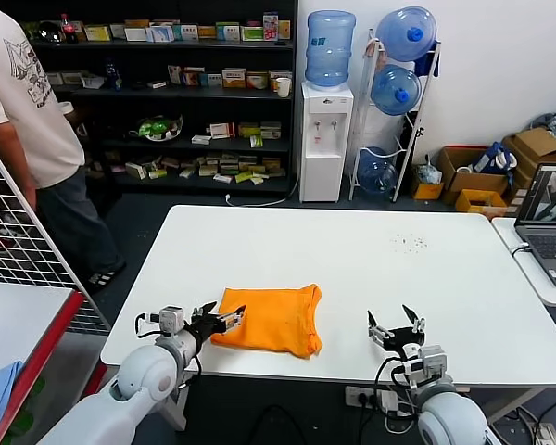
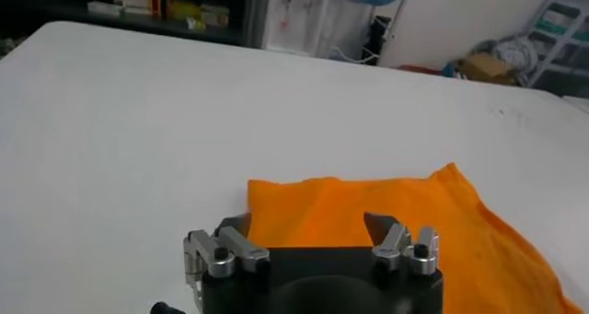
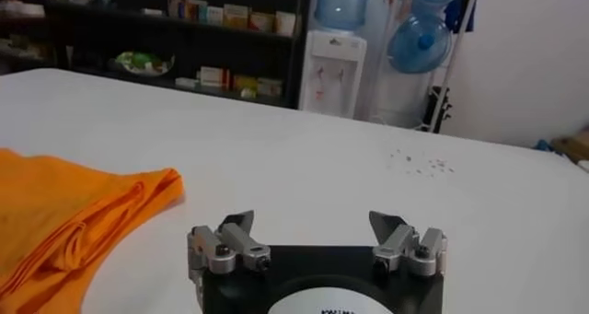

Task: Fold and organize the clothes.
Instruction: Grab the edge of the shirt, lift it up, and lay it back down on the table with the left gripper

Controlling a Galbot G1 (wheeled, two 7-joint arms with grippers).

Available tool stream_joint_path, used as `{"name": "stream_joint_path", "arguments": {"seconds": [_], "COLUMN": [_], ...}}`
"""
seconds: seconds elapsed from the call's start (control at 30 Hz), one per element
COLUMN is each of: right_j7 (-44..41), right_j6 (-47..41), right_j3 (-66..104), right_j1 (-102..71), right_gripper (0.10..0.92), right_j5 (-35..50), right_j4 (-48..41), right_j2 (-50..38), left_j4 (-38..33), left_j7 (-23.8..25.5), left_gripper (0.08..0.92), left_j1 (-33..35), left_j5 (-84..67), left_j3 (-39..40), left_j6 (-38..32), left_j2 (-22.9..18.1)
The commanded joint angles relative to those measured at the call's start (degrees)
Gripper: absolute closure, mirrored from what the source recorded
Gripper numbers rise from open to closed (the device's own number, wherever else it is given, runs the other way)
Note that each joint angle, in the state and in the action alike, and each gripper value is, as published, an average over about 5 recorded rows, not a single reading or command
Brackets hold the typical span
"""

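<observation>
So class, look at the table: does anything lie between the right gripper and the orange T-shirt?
Nothing visible does. Only bare white table separates the open right gripper from the folded orange T-shirt. The open left gripper sits at the shirt's opposite edge, out of that path.

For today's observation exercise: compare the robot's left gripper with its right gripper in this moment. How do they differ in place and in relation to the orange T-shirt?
1. The left gripper sits at the edge of the folded orange T-shirt; the right gripper is well apart from it, over bare white table.
2. The left gripper's jaws point sideways toward the shirt; the right gripper's point away from the robot, across the table.
Shared: both have open jaws, hold nothing, and are near the table's front edge.
</observation>
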Motion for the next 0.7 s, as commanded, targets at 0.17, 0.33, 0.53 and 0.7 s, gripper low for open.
{"name": "stream_joint_path", "arguments": {"seconds": [0.17, 0.33, 0.53, 0.7], "right_j7": [-0.2, -0.3, -0.2, -0.1], "right_j6": [-0.1, -0.1, -0.4, -0.5], "right_j3": [0.5, 0.6, 0.4, 0.2], "right_j1": [-0.5, -0.8, -0.4, -0.2], "right_gripper": [0.203, 0.203, 0.203, 0.203], "right_j5": [0.4, 0.4, 0.5, 0.4], "right_j4": [0.6, 0.7, 1.2, 1.2], "right_j2": [-0.6, -0.6, -0.7, -0.4], "left_j4": [10.2, 10.1, 8.4, 5.9], "left_j7": [8.0, 7.8, 7.8, 7.9], "left_gripper": [0.177, 0.177, 0.276, 0.415], "left_j1": [-3.2, -3.4, -2.8, -2.0], "left_j5": [0.4, 0.6, 0.3, -0.5], "left_j3": [-1.1, -0.9, -1.0, -1.0], "left_j6": [3.8, 4.3, 4.6, 5.2], "left_j2": [-0.3, -0.8, -0.9, -0.9]}}
